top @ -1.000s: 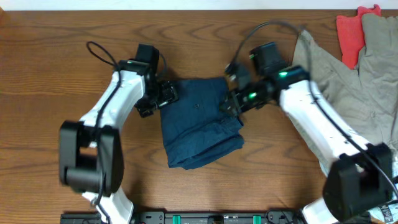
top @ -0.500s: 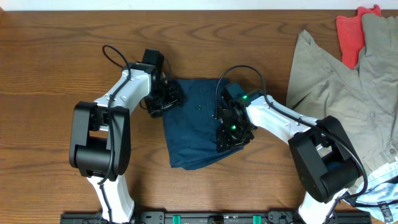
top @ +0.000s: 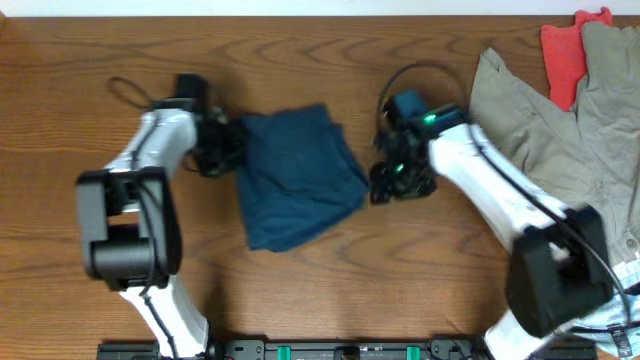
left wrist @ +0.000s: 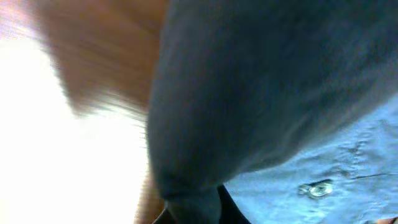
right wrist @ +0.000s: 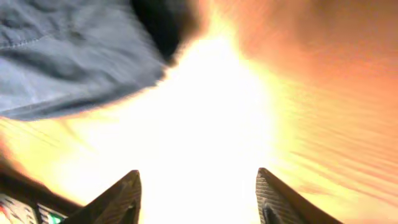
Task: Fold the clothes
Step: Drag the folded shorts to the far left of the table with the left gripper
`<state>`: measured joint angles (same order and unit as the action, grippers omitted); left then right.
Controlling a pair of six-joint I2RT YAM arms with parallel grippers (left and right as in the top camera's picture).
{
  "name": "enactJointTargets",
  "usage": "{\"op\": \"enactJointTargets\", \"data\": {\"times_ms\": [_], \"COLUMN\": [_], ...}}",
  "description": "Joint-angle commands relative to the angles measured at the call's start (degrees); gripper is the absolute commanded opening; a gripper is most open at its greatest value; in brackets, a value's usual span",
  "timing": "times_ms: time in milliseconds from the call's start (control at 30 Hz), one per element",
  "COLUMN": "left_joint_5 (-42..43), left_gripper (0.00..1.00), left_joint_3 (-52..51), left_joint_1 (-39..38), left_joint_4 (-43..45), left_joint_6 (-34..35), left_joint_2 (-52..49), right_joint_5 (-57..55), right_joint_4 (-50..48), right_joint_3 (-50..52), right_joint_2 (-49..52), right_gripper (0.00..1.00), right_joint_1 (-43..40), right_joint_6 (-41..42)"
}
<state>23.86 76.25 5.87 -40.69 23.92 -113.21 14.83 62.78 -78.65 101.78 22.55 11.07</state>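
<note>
The clothes, a pair of dark navy shorts (top: 295, 178), lie folded in a rough square on the wooden table, left of centre. My left gripper (top: 228, 150) is shut on their upper left edge. In the left wrist view a pinched fold of the navy cloth (left wrist: 249, 81) fills the middle and upper right and runs down into the left gripper (left wrist: 193, 214). A small metal button (left wrist: 317, 188) shows on the paler denim. My right gripper (top: 385, 186) stands open just off the shorts' right edge. In the right wrist view the right gripper (right wrist: 198, 183) holds nothing, and the shorts (right wrist: 68, 56) lie at upper left.
A large khaki garment (top: 560, 120) is spread over the right side of the table. A red-orange cloth (top: 565, 50) lies at its upper edge, and a bit of pale blue fabric (top: 615, 300) sits at the lower right corner. Bare wood (top: 60, 120) lies left of the left arm.
My left gripper closed on the shorts' edge and drew them left and slightly toward the back. My right gripper opened wider and moved off the cloth to its right side.
</note>
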Motion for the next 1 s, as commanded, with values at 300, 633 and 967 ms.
{"op": "enactJointTargets", "data": {"times_ms": [300,633,967], "left_joint_5": [-1.86,4.22,3.50], "left_gripper": [0.41,0.98,0.98], "left_joint_3": [4.48,4.46,4.46], "left_joint_1": [35.98,38.23,13.20], "left_joint_4": [-2.75,-9.86,-9.42], "left_joint_6": [12.00,9.81,-1.66], "left_joint_2": [14.40,14.43,14.43], "right_joint_5": [-4.33,-4.33,-4.28], "right_joint_4": [2.84,2.78,-1.09], "right_joint_3": [-2.54,-2.23,-2.23], "right_joint_2": [-12.31,-12.20,-12.20], "right_gripper": [0.70,0.72,0.88], "right_joint_1": [-7.10,-7.19,-12.61], "right_joint_6": [-3.06,-3.34,4.13]}}
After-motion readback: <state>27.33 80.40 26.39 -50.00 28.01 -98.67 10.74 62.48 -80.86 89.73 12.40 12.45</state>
